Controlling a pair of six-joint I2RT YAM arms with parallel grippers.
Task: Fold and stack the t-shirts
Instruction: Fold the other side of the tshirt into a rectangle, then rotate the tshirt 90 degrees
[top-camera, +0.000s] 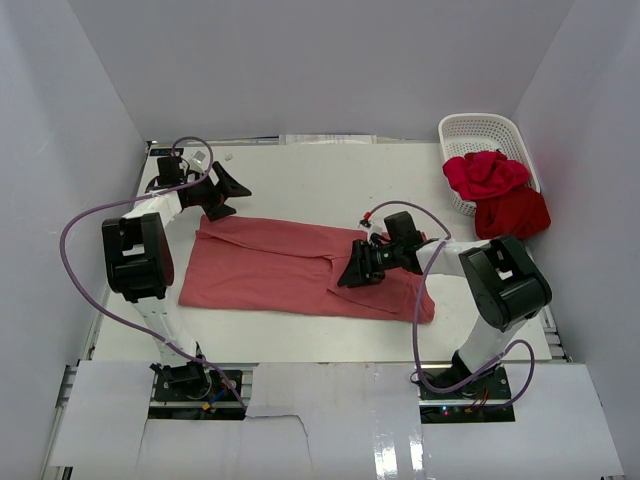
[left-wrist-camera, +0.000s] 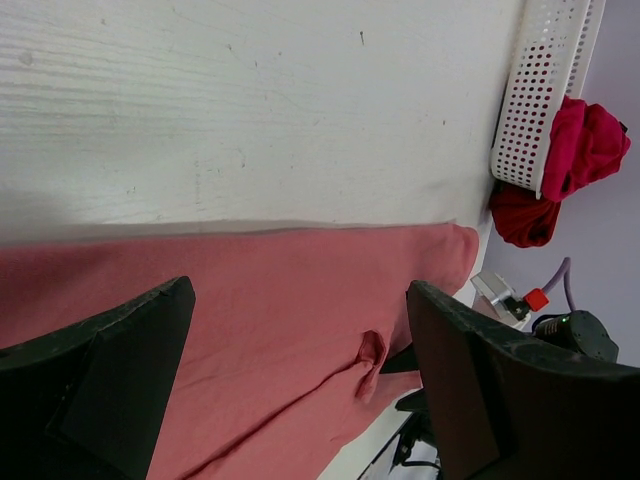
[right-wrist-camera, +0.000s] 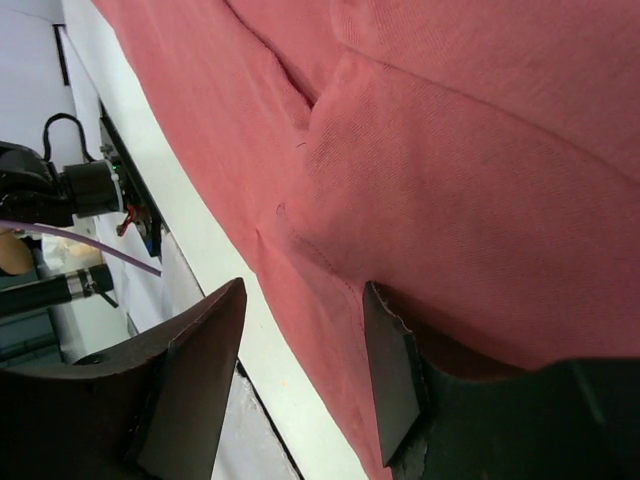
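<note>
**Risk of a dragged, lopsided fold on the salmon shirt**

The salmon shirt lies spread across the middle of the tabletop, long side running 9 to 3 o'clock, with a loose crease and a small puckered tuck near its centre. The right gripper sits low over the shirt's 3 o'clock half. Its jaws are parted and clamp nothing, though in the wrist view a raw hem drapes against one finger. The left gripper hovers at the shirt's 10 o'clock corner, jaws wide apart and empty, with the far hem just below it.

From here the likeliest fault is a pinch that takes only the top layer, or too many. The cloth is thin, soft knit that slides over itself, so a shallow bite could slip out mid-lift. A deep one could haul the layer underneath and skew the fold. If the arms lift unevenly, the long panel may twist. The smooth white tabletop offers little friction to hold the rest in place.

At 2 o'clock a white basket, stiff perforated plastic, holds a crumpled crimson shirt. A darker red shirt spills over the basket's near rim onto the tabletop. Both are bunched lumps well apart from the salmon one. The right arm's cable loops close above the cloth and might snag a raised edge.
</note>
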